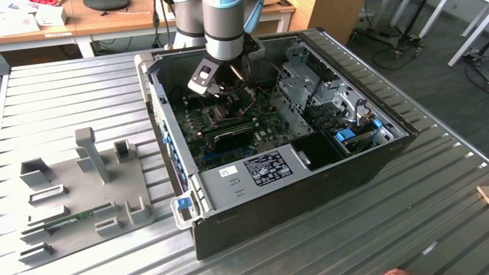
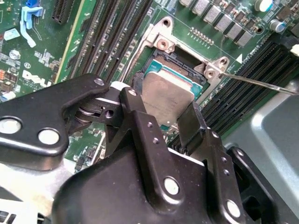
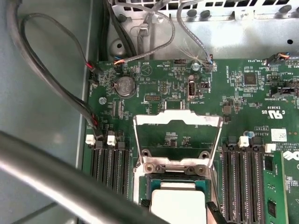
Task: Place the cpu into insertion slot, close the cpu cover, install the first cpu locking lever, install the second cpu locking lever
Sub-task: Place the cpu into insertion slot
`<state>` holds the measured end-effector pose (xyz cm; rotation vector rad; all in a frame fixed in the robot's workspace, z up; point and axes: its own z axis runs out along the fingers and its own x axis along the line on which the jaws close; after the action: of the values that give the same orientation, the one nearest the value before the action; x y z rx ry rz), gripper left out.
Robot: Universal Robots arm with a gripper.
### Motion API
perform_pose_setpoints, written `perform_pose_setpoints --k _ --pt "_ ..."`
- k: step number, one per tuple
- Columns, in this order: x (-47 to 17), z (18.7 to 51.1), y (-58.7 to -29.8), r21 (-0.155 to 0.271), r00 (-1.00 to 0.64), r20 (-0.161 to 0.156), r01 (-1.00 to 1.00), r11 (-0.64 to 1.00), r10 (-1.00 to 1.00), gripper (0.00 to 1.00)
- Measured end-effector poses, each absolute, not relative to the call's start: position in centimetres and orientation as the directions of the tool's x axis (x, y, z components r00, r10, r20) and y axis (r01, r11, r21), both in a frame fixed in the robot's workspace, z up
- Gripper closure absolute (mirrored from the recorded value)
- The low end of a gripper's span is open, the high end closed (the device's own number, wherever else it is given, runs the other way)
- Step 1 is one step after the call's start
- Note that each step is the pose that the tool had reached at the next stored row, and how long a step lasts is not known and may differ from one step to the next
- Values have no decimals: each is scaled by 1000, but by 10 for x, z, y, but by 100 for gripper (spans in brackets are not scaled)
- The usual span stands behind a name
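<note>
Second wrist view: the gripper (image 2: 163, 114) is part open at two opposite edges of the cpu (image 2: 166, 95), its fingers (image 2: 135, 121) flanking the chip. The cpu lies flat directly over the insertion slot (image 2: 180, 67), roughly square with the socket frame; whether it is fully seated cannot be told. First wrist view: the cpu cover (image 3: 177, 119) stands open beyond the slot, hinge edge nearest the chip. A thin locking lever (image 2: 261, 83) juts free beside the socket on the green motherboard (image 3: 243, 98).
</note>
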<state>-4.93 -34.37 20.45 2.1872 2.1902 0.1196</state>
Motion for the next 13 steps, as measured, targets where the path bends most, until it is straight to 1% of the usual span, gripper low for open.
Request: perform_pose_setpoints --k 13 --pt "-49 200 -344 86 -2 24 996 0 1000 46"
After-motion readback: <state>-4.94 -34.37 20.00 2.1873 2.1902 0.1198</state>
